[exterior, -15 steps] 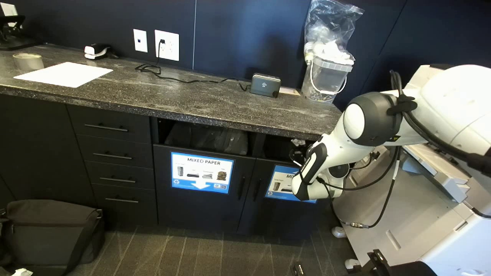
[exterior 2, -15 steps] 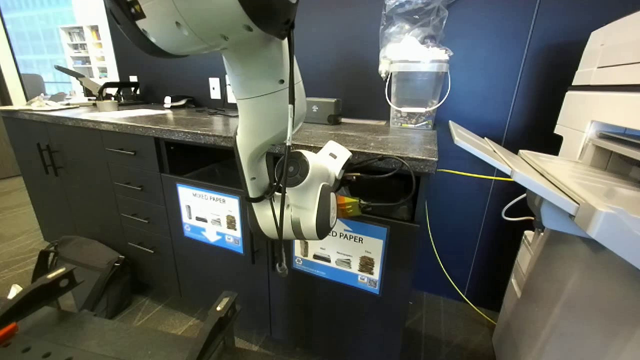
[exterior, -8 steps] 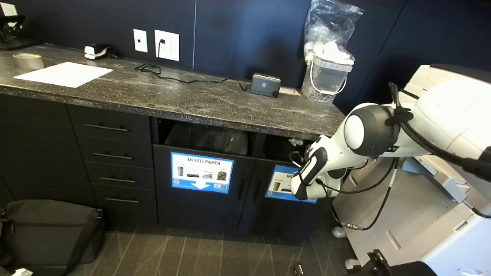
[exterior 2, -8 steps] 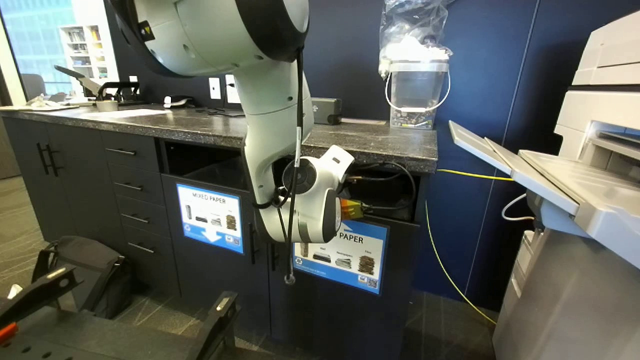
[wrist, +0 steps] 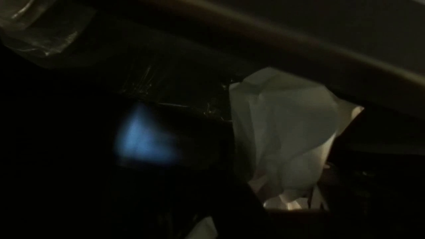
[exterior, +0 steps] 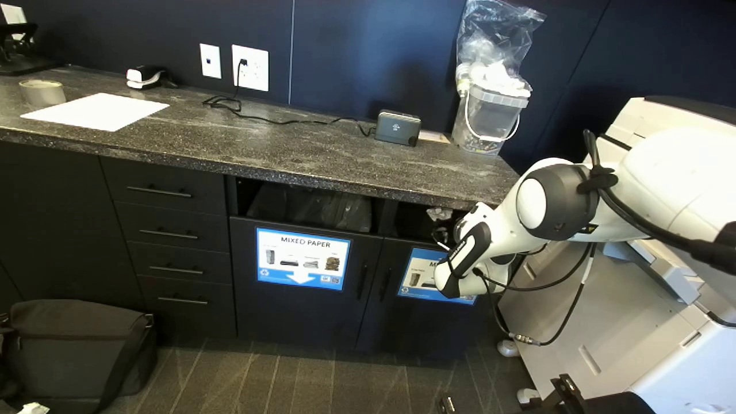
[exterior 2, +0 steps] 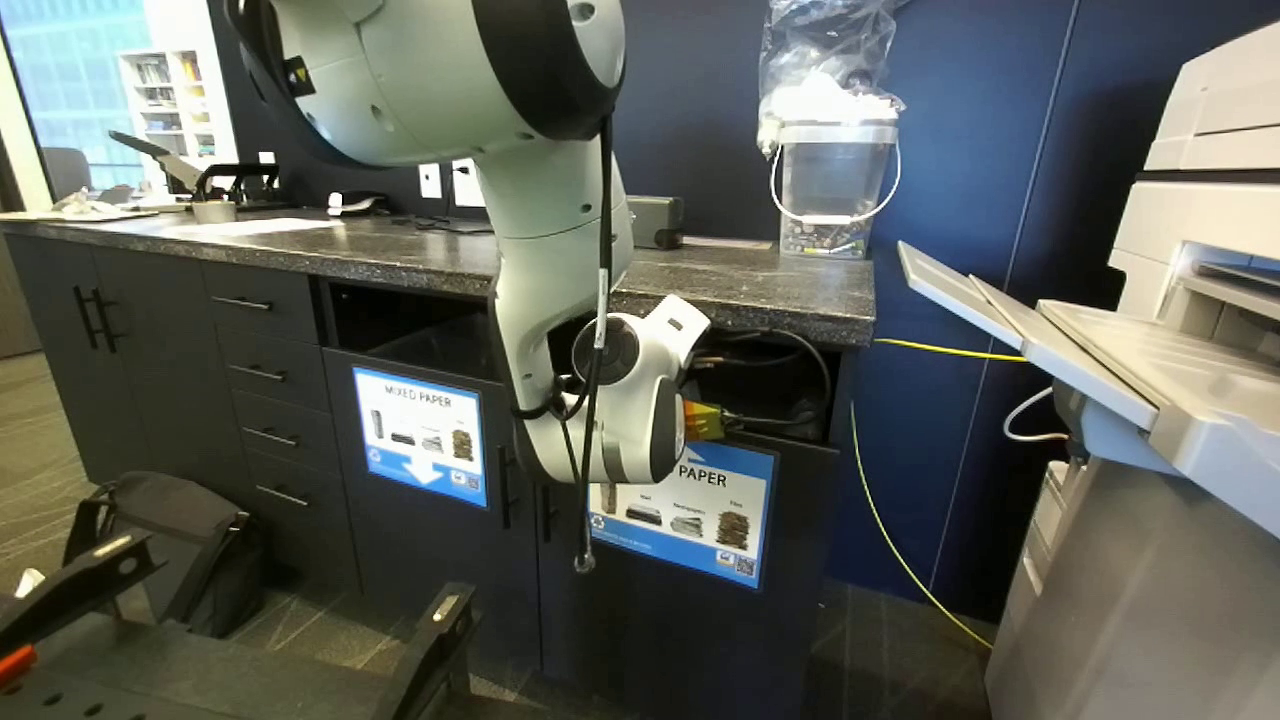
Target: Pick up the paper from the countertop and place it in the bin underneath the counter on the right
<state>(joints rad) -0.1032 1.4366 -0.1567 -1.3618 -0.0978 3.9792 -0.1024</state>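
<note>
Exterior view: we see the speckled table (exterior: pixel 299 146) against a navy wall (exterior: pixel 356 52), the white paper (exterior: pixel 439 214) below its edge, beside the tool (exterior: pixel 448 217) at the mouth of the right-hand bin (exterior: pixel 425 328). Wrist view: we find the paper crumpled, dimly lit, with pointed folds; we cannot tell how wide the tool stands. In an exterior view, the arm (exterior 2: pixel 550 260) blocks part of that mouth; a copier (exterior 2: pixel 1180 560) stands right.

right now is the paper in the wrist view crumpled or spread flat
Crumpled: the wrist view shows the paper creased and bent into several angled folds, with uneven edges, not lying as one flat sheet.
</note>
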